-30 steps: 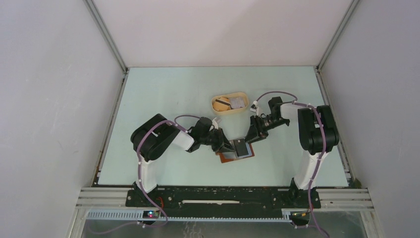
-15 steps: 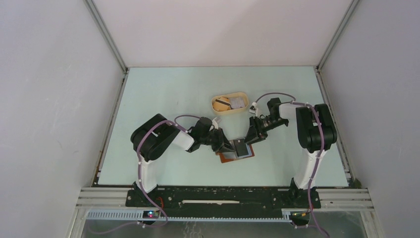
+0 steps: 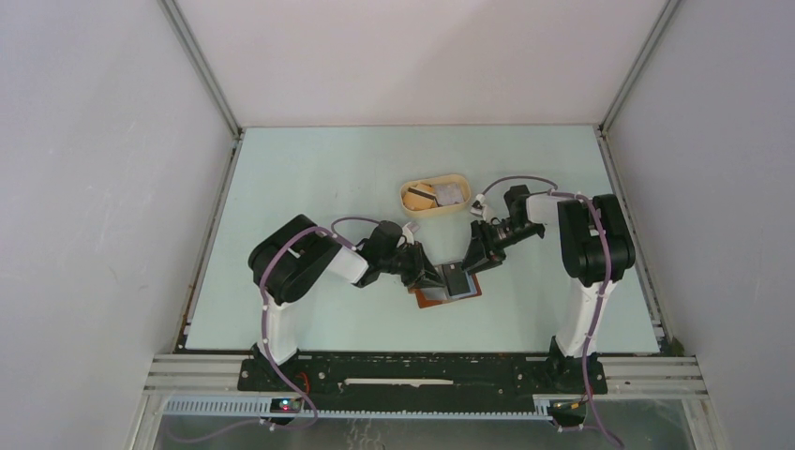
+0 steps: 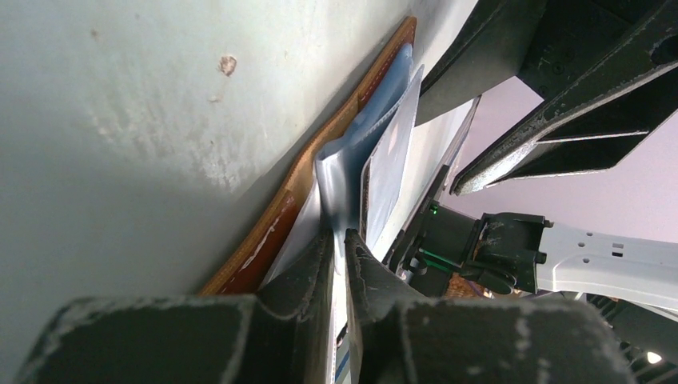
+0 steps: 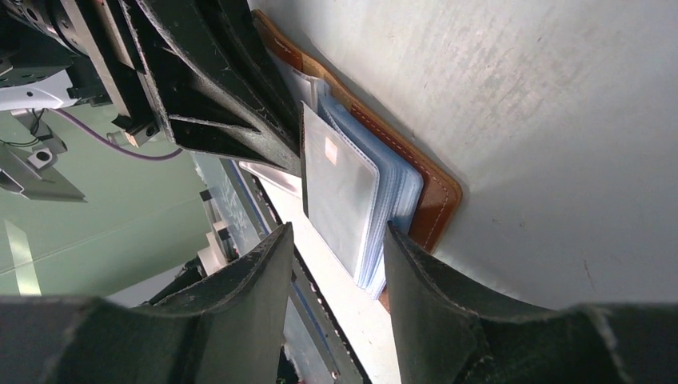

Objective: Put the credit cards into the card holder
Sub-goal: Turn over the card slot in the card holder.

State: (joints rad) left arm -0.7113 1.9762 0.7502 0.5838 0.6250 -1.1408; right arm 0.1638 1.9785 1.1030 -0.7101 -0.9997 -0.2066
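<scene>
The card holder (image 3: 433, 296) lies open on the table, reddish-brown leather with a fan of clear inner sleeves (image 5: 384, 200). My left gripper (image 4: 340, 236) is shut on one clear sleeve (image 4: 352, 164) and holds it up from the leather (image 4: 268, 232). A grey card (image 5: 340, 188) shows inside the top sleeve. My right gripper (image 5: 337, 244) is open, its fingers on either side of the sleeves' free edge with nothing pinched. More credit cards (image 3: 450, 194) lie in the tan tray. From above, the two grippers meet over the card holder, left (image 3: 433, 276) and right (image 3: 472, 260).
The tan oval tray (image 3: 409, 199) stands just behind the card holder, close to my right wrist. White walls close in the light green table (image 3: 309, 178) on three sides. The arm bases sit at the near edge.
My right gripper has shifted slightly left toward the card holder. The left gripper and the held sleeve have not moved.
</scene>
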